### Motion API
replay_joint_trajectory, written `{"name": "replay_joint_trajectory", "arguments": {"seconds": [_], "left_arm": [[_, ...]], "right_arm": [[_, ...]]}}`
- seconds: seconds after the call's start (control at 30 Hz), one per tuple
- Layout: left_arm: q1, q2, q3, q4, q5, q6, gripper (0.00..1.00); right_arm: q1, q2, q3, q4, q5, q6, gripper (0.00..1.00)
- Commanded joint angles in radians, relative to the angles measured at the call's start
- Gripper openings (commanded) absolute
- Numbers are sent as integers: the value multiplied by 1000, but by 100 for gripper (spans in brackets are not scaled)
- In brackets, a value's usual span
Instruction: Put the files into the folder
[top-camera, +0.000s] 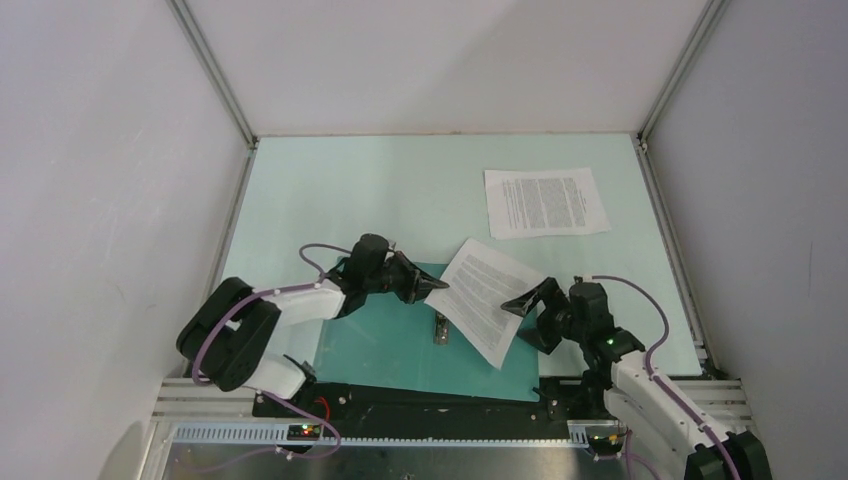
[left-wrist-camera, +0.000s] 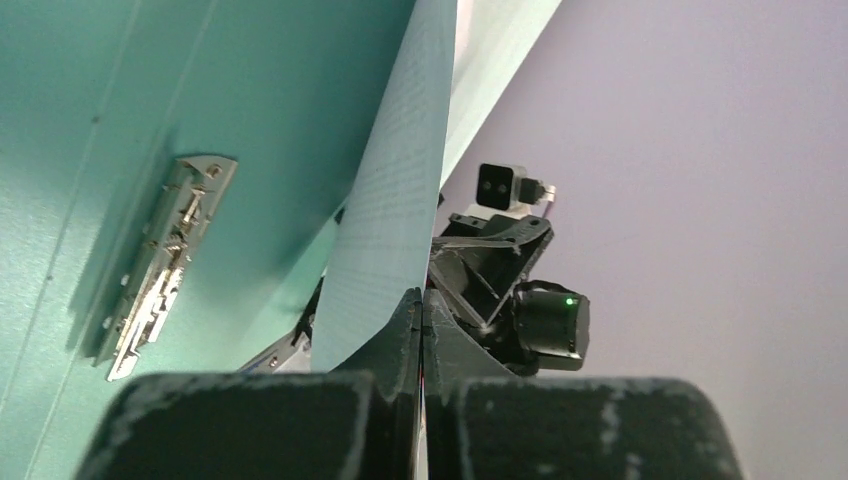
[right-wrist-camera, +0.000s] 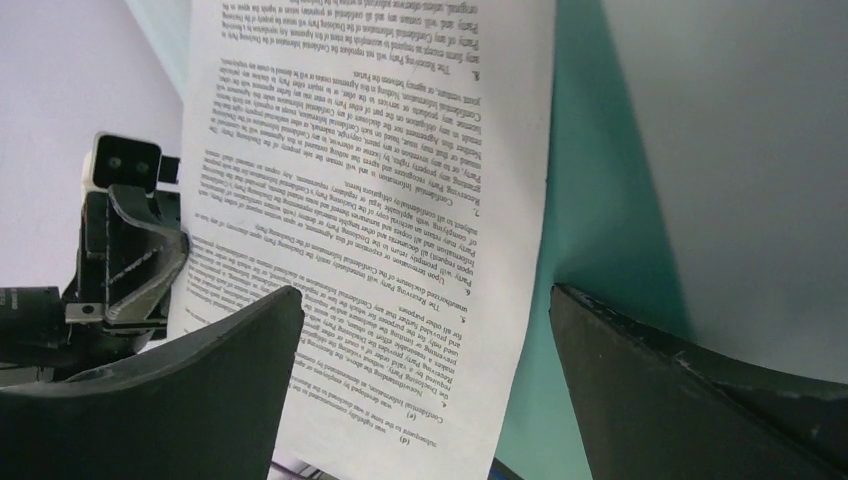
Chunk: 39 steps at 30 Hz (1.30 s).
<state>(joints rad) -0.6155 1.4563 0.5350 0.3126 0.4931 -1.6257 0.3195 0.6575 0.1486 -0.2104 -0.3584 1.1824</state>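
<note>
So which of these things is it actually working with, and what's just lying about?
Part of the job:
white printed paper sheet, pinched in the left tool
second white printed sheet, lying flat
dark teal flat folder
open right tool

Just there:
pale mint tabletop
white enclosure walls

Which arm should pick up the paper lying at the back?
Probably right: the right gripper is open and nearer that paper; the left gripper is shut on the other sheet.
</note>
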Motion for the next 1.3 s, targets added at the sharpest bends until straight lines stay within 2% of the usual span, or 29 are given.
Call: {"name": "replay_joint_trajectory", "arguments": {"seconds": [0.0,0.2,0.3,0.43,0.53,0.6,0.7,0.87,0.93,1.1,1.27], "left_arm": [[9,-57,-16,15,27,-31,0],[25,-99,-35,15,21,-62,0],[27,-122,-30,16,20,-75,0],[27,-144,-37,15,28,-80,0],[28,-152,-65,15,41,-73,0],[29,-154,-84,16,48,-64,0],[33,-164,-123,14,63,-41,0],[35,-175,-169,1,85,13,0],[37,-176,-180,-5,89,45,0],[36,-161,-160,-25,116,113,0],[36,-162,-148,-46,124,177,0]], "right_arm": [[65,9,-47,92,58,127,98],[206,-98,-79,2,188,262,97],[281,-149,-106,17,264,346,98],[320,-122,-159,161,326,384,98],[324,-75,-223,410,353,401,98],[327,-39,-246,519,371,404,97],[344,-30,-263,596,420,398,95],[358,-106,-220,505,463,342,92],[357,-119,-195,460,465,318,87],[359,-73,-112,314,442,239,68],[360,-7,-61,240,431,174,61]]}}
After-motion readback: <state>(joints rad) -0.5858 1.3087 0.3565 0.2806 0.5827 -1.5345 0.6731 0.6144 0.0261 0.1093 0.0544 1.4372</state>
